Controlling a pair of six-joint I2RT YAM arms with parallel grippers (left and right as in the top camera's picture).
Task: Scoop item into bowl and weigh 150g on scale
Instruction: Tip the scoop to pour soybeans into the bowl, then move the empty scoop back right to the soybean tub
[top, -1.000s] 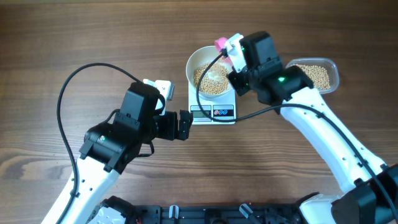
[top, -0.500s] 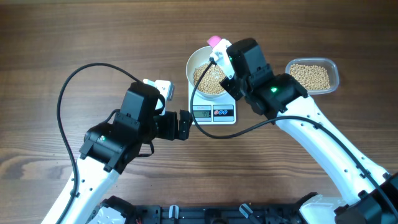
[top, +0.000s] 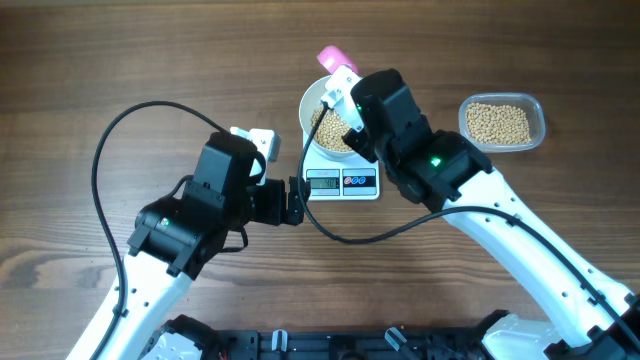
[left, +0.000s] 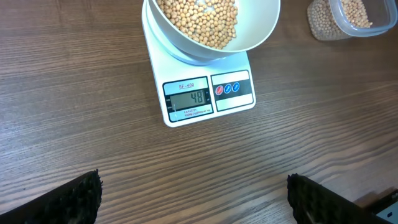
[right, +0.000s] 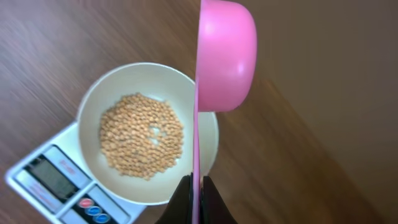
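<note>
My right jaws are clamped tight on the thin handle of the pink scoop (right: 227, 56), which stands on edge out ahead of them, its cup turned sideways past the far rim of the bowl (right: 93, 99). My left jaws are spread wide and hold nothing; they hover well above the bench (left: 74, 143), with the scale (left: 208, 93) just ahead of them.

The bowl sits on the scale, directly below and in front of my right jaws. The beans (right: 142, 135) lie in a loose heap at its bottom, not close to the rim. The rest of the beans are in the clear tub (top: 500, 122), well off to the right of my right jaws.

I judge this to be the end of a pour – the scoop is tipped fully over, though I cannot see inside its cup. The display (left: 189, 98) reads 48, so the bowl is far short of the target. The next move calls for swinging my right jaws over to the tub, levelling the scoop and digging in – several more loads, then smaller ones as the reading nears the mark.
</note>
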